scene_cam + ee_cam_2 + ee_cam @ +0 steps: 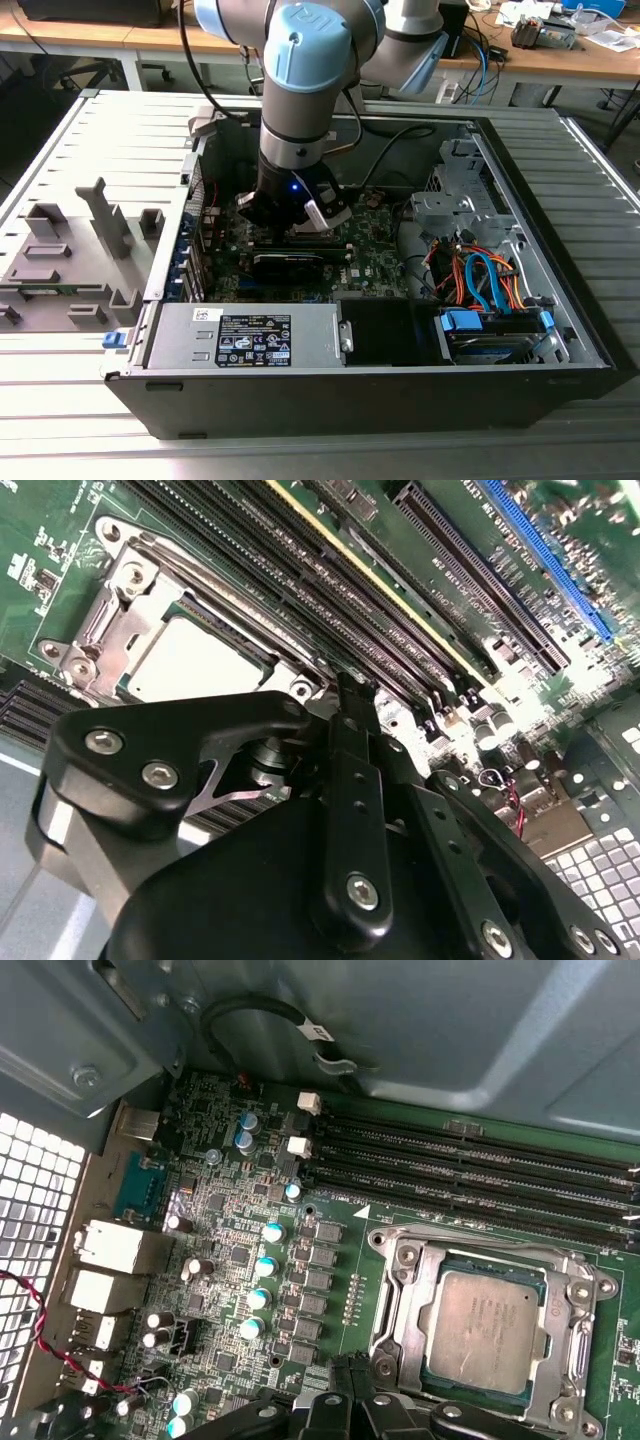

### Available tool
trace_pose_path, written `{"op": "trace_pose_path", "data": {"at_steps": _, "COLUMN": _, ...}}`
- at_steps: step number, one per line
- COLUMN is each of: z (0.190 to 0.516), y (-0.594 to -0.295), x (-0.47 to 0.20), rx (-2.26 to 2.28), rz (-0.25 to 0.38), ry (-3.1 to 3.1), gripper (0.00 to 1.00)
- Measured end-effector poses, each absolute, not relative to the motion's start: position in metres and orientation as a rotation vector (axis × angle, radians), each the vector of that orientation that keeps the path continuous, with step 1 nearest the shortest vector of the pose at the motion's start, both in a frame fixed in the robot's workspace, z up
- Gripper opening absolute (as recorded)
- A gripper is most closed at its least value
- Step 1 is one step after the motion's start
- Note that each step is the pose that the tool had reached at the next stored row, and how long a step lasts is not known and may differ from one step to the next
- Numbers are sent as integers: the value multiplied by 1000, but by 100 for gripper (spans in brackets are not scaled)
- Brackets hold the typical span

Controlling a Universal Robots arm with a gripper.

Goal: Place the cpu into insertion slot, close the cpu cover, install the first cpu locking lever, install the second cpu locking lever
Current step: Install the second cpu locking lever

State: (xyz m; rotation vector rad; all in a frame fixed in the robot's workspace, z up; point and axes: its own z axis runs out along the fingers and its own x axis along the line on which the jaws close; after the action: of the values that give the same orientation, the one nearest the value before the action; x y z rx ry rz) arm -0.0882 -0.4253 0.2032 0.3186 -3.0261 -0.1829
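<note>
1. Sitting flat in the square metal-rimmed insertion slot (490, 1330) on the green motherboard (240, 1260), the small square silver-grey cpu (485, 1332) is already in place, framed by the thin silvery metal cpu cover (400, 1290) in both wrist views.
2. The black-fingered gripper (345, 695) hangs low inside the open black computer case (560, 330), its tip just beside the socket's corner; its fingers look pressed together with nothing pinched between them.
3. I judge the chip light, rigid and fragile; it is best handled by its edges.
4. The cover seems stiff, thin sheet metal, best pushed on its frame rather than over the window.
</note>
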Motion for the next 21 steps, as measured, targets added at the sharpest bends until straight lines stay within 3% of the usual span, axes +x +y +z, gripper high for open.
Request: {"op": "trace_pose_path", "data": {"at_steps": 21, "z": 216, "y": -428, "x": -66, "rx": 312, "rz": -126, "ry": -3006, "gripper": 11}}
